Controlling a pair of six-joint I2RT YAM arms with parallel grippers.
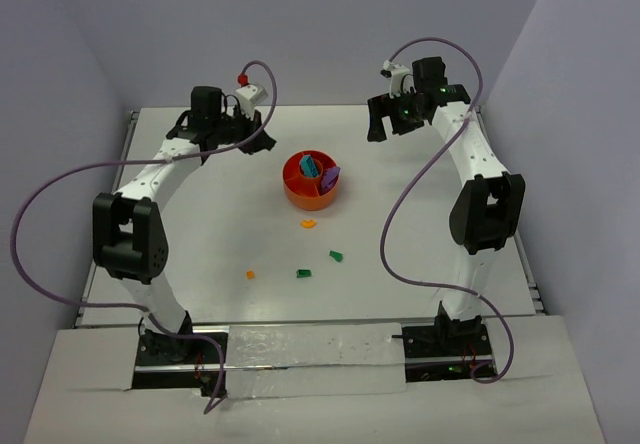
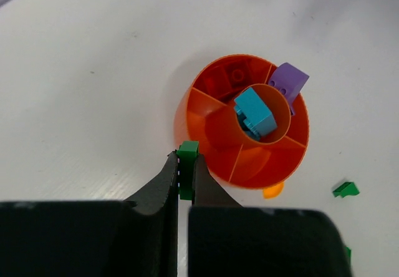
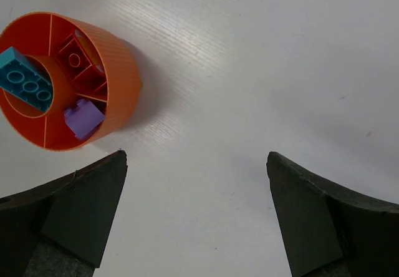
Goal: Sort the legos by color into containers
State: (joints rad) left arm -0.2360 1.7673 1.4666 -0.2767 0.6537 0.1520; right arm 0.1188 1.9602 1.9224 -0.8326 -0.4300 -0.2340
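Observation:
My left gripper [image 2: 186, 160] is shut on a small green lego [image 2: 188, 148], held above the table just left of the orange bowl [image 2: 182, 122]. A teal brick [image 2: 255, 113] sits in the bowl's central hub. A purple block [image 2: 288, 80] leans on the rim and red pieces [image 2: 229, 77] lie in one wedge. In the top view the left gripper [image 1: 262, 141] hangs left of the bowl [image 1: 300, 196]. The right gripper [image 3: 197, 157] is open over bare table, right of the bowl [image 3: 123, 83]. Orange legos [image 1: 309, 224] [image 1: 250, 274] and green legos [image 1: 337, 256] [image 1: 304, 273] lie in front of the bowl.
An orange piece [image 2: 272, 191] lies against the bowl's near side, with a green lego [image 2: 346, 189] further right. Purple cables loop from both arms. Grey walls close in the white table at the back and both sides.

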